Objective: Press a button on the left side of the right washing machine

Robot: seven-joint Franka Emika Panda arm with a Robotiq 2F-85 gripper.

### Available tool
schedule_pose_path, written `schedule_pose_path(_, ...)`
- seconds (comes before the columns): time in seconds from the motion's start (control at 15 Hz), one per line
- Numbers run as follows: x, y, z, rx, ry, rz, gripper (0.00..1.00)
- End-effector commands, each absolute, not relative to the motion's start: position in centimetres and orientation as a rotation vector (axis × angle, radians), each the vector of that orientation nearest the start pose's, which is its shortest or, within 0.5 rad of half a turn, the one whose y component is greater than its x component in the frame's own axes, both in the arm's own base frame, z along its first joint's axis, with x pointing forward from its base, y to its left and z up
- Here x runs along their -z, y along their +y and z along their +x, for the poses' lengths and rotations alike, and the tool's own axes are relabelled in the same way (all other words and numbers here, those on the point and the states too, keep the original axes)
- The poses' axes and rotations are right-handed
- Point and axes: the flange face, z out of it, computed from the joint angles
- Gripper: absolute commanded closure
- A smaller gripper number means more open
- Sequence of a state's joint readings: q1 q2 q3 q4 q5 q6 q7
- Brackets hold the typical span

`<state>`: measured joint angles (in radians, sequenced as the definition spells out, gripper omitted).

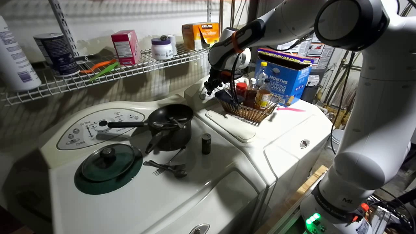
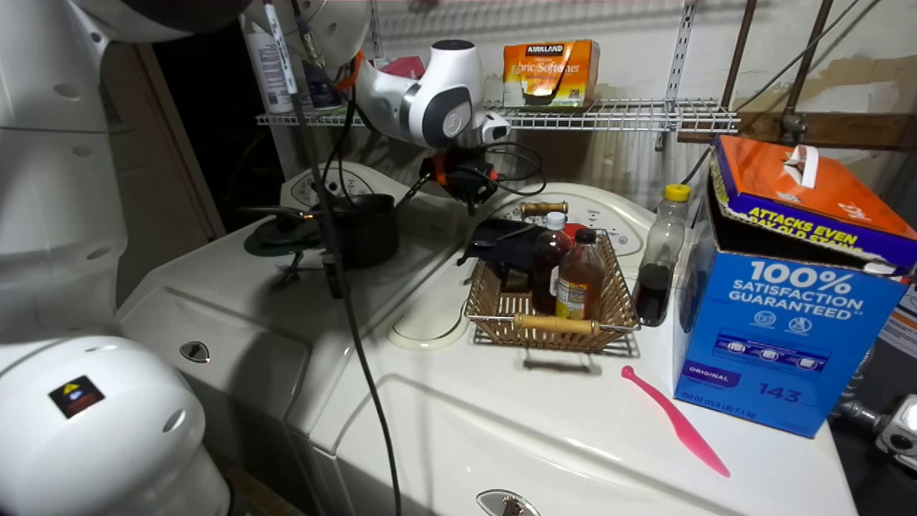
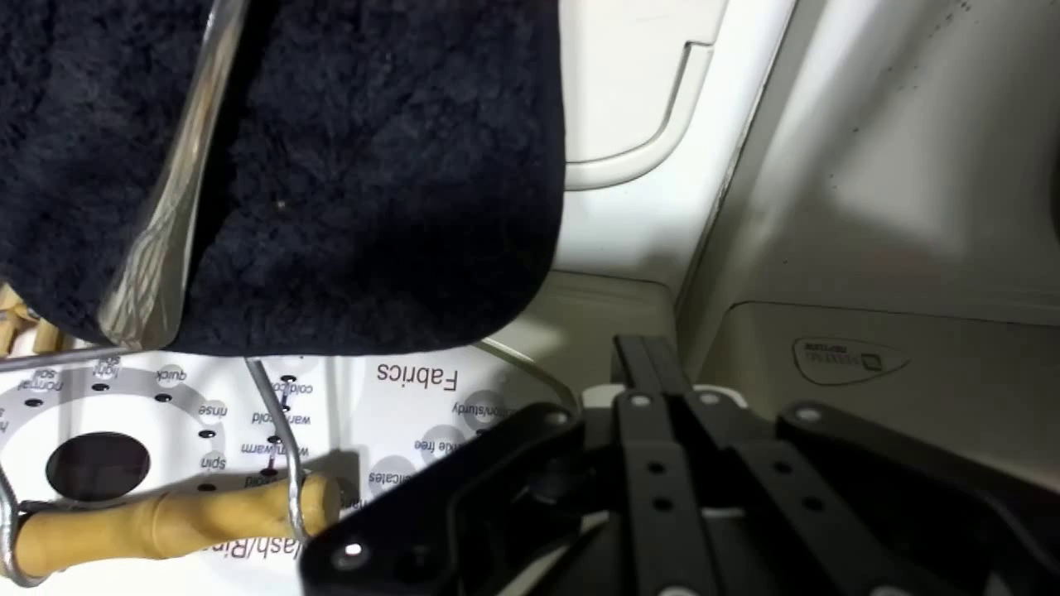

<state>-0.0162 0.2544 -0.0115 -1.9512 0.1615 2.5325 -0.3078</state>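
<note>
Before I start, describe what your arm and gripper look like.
The arm is white and rounded, with an orange band, black cables, green base lights and a dark, yellow-marked sticker. The gripper is mostly black, with narrow, straight fingers.

A white, glossy, box-shaped washing machine point(image 2: 559, 401) stands upright, the right-hand unit in both exterior views. A curved white control panel point(image 2: 609, 218) with an oval printed face rises along its rear. Round grey buttons point(image 3: 443, 440) lie at the panel's left end, beside the label "Fabrics" point(image 3: 416, 377); they are partly hidden, and whether any is pressed cannot be determined.
</note>
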Motion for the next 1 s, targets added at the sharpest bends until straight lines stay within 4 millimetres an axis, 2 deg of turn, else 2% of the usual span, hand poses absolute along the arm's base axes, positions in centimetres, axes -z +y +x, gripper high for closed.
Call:
schedule_pose_path(0.0, -37.6, -2.7, 65.7, 0.557, -0.187, -3.021, 0.98)
schedule_pose_path(0.47, -36.1, -3.7, 68.5, 0.559, -0.146, -3.032, 0.99)
schedule_pose_path(0.93, -34.4, -4.3, 70.1, 0.52, -0.117, -3.04, 0.99)
